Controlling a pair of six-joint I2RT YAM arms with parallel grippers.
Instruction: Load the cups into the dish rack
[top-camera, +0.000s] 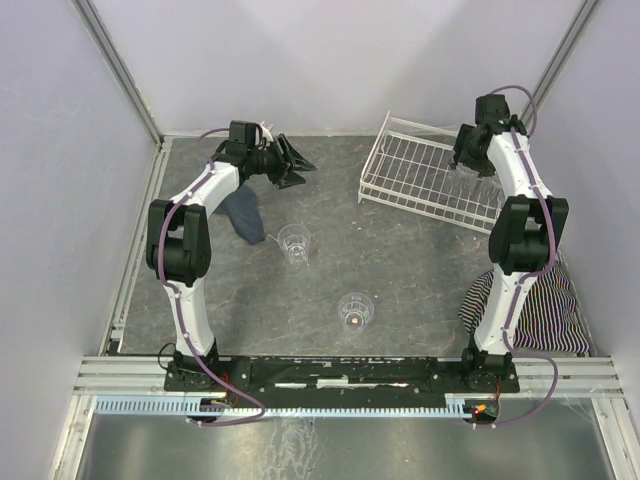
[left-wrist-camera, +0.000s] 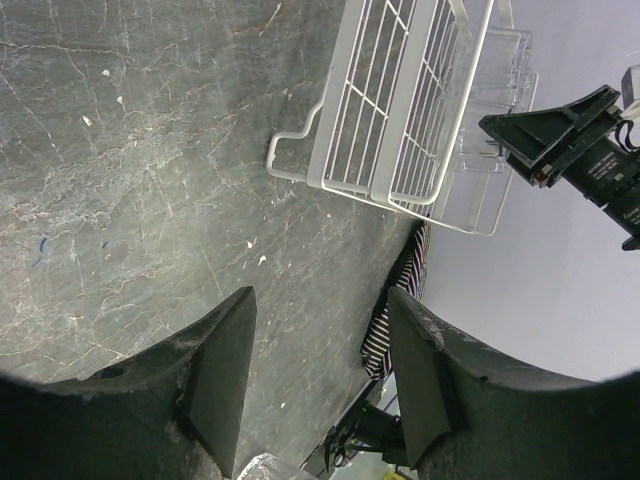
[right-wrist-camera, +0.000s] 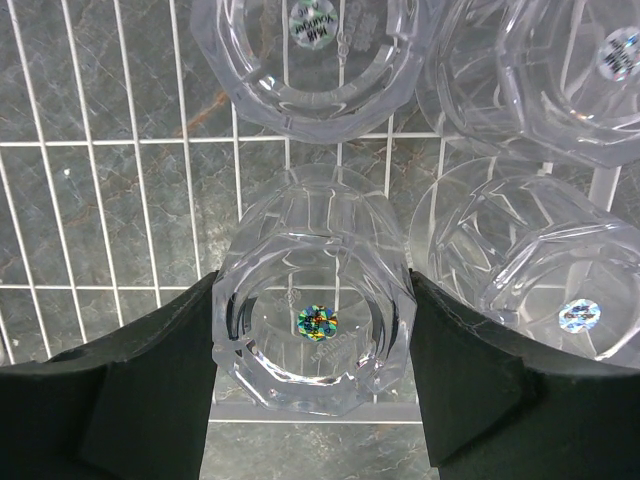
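Currently, a cup (right-wrist-camera: 315, 330) is clamped in the dish rack (top-camera: 415, 170) by the right end effector (right-wrist-camera: 313, 300); the left end effector (left-wrist-camera: 320, 300) is held apart.

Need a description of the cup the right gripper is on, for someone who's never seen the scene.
Find the white dish rack at the far right of the table. In the right wrist view, it is the cup held between the black fingers of the right gripper; its three neighbours stand free, one beside it and two beyond.
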